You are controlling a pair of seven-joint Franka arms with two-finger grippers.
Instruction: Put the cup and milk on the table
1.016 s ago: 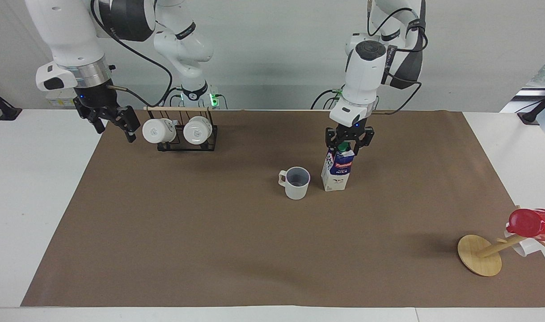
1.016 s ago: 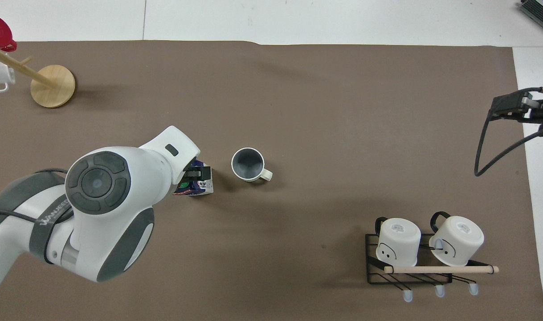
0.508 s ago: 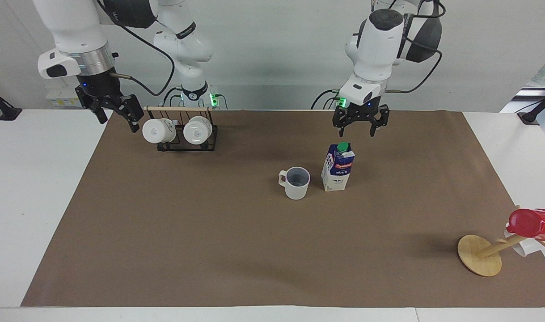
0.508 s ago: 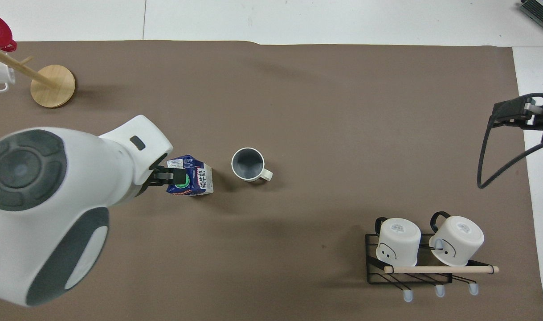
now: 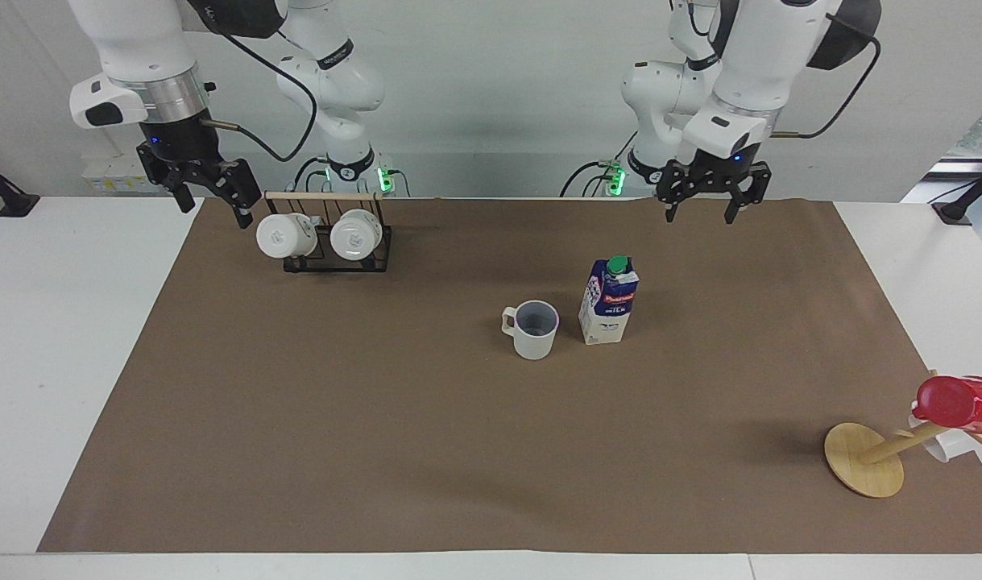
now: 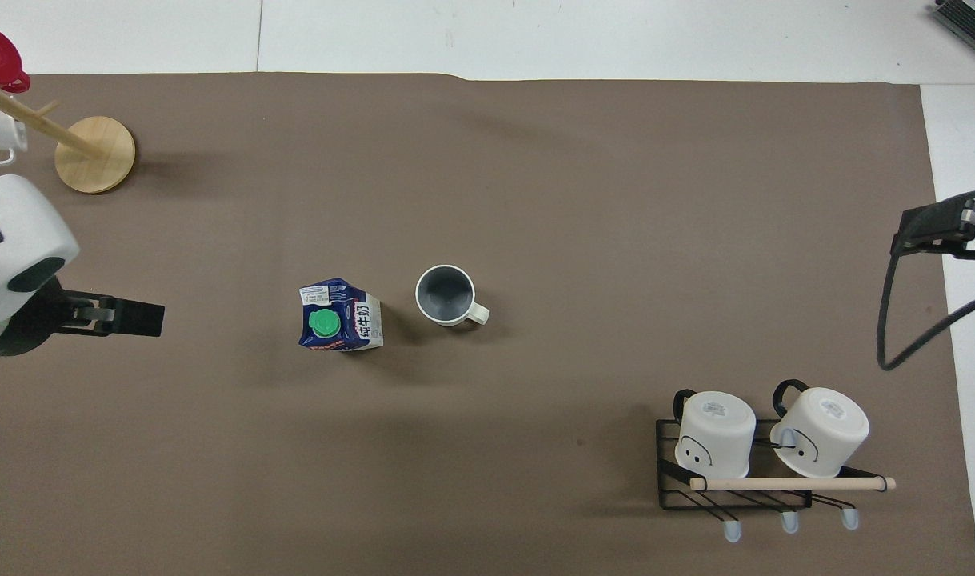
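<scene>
The cup (image 5: 532,329) (image 6: 445,294), an off-white mug with a grey-blue inside, stands upright on the brown paper of the table (image 5: 378,435). Beside it, toward the left arm's end, the blue and white milk (image 5: 610,300) (image 6: 339,316) stands upright with its green cap on top. Nothing touches either one. My left gripper (image 5: 702,216) (image 6: 127,318) hangs open and empty, high over the paper, out past the milk toward the left arm's end. My right gripper (image 5: 213,214) (image 6: 939,230) is open and empty too, raised beside the mug rack at the right arm's end.
A black wire rack (image 5: 329,256) (image 6: 735,488) with two white mugs on their sides sits near the robots at the right arm's end. A tipped wooden mug stand (image 5: 863,459) (image 6: 95,154) with a red cup (image 5: 962,403) lies at the left arm's end, farthest from the robots.
My left gripper, open around the top of the milk a second ago, has risen off it and moved sideways toward the left arm's end. The right gripper has lifted a little. Cup and milk stayed put.
</scene>
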